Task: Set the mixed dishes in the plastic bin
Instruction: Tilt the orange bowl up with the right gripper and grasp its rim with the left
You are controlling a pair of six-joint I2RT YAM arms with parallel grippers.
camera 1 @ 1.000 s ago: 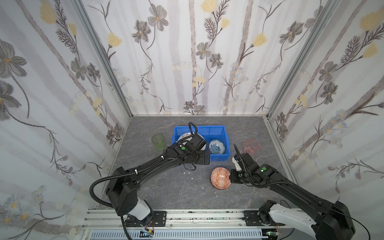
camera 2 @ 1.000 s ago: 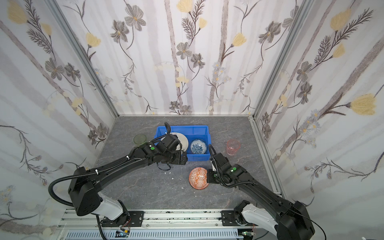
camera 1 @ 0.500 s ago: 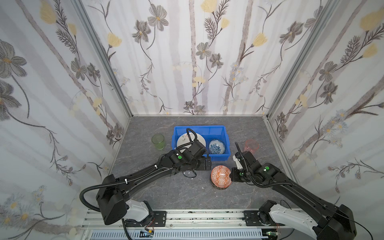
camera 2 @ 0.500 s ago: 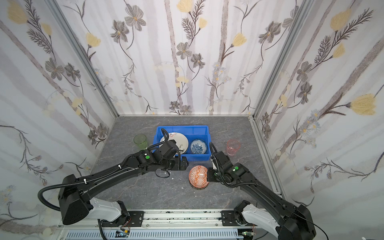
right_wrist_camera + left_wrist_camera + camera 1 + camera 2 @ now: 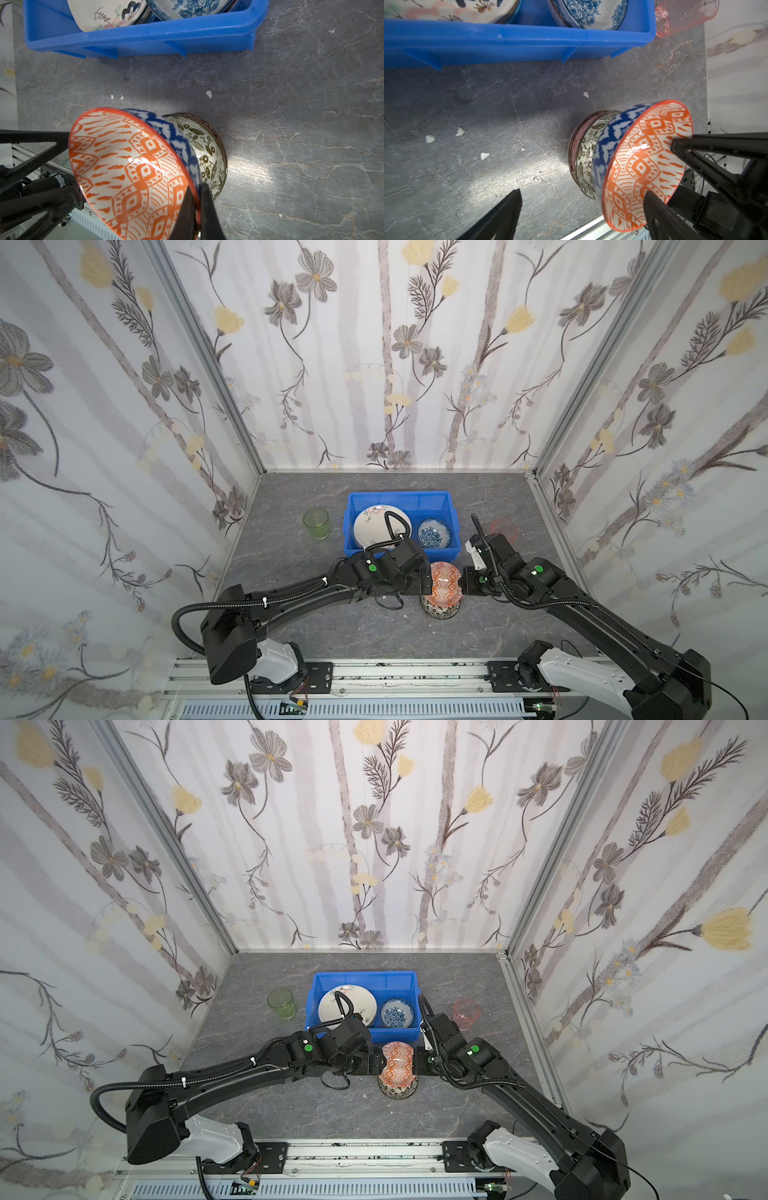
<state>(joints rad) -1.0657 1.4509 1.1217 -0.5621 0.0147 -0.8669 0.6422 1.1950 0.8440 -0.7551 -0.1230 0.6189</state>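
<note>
Right wrist view: we see the right gripper [image 5: 196, 188] w/ jaws pinched narrow on the rim of the orange bowl [image 5: 135, 166], which hangs tilted over a leaf-pattern bowl [image 5: 207, 149]. We can't tell if the two bowls touch. The left gripper [image 5: 582, 192] has its jaws wide apart, one finger at the orange bowl's far rim; contact unclear. Both top views put this bowl pair on the desk [image 5: 291, 635], just in front of the blue bin's [image 5: 399, 492] front right corner. The bin sits at the desk's back-middle and holds a cream plate [image 5: 374, 526] on the left and a blue-white bowl [image 5: 434, 533] on the right. A green cup [image 5: 316, 523] stands just beside the bin's left wall, and a pink cup [image 5: 504, 529] stands near its right wall.
</note>
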